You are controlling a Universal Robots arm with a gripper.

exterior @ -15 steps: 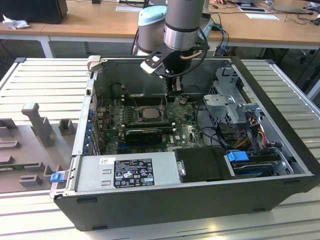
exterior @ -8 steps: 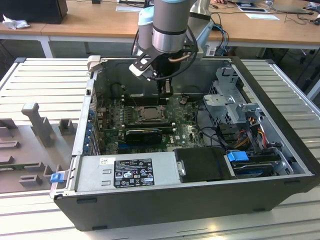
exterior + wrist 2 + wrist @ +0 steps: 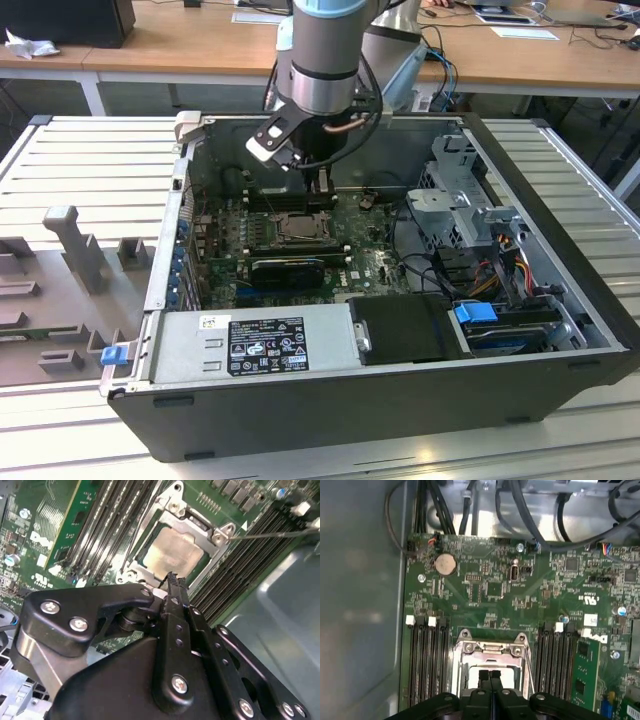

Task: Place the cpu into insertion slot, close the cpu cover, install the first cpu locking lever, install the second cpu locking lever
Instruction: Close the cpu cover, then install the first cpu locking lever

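**Gripper poised over seated chip.** The black 2-fingered gripper (image 3: 490, 676) of a grey Universal Robots arm (image 3: 318, 60) hangs just above the insertion slot (image 3: 300, 228), the square silver-rimmed socket on the green motherboard (image 3: 520, 595). Its fingertips are pressed together with nothing between them.

Directly beneath the tips lies the cpu (image 3: 172, 550), a small flat square chip with a pale silver-grey top, seated in the socket. Whether the tips touch it cannot be told. The cpu cover (image 3: 167, 505), a thin silver metal frame with a large window, lies down around the chip.

A thin steel lever rod (image 3: 270, 532) runs out from 1 corner of the socket across the long black memory slots (image 3: 240, 565) flanking it. Farther from the socket on the board sits a round silver coin battery (image 3: 445, 564).

The socket's board sits inside an open black computer case (image 3: 350, 420) on a pale grey ribbed metal table (image 3: 90, 150). On the camera's side of the socket, a silver power supply box (image 3: 200, 350) carries a black label with white print (image 3: 267, 345), too small to read. Beyond the socket stand wooden desks (image 3: 180, 40).
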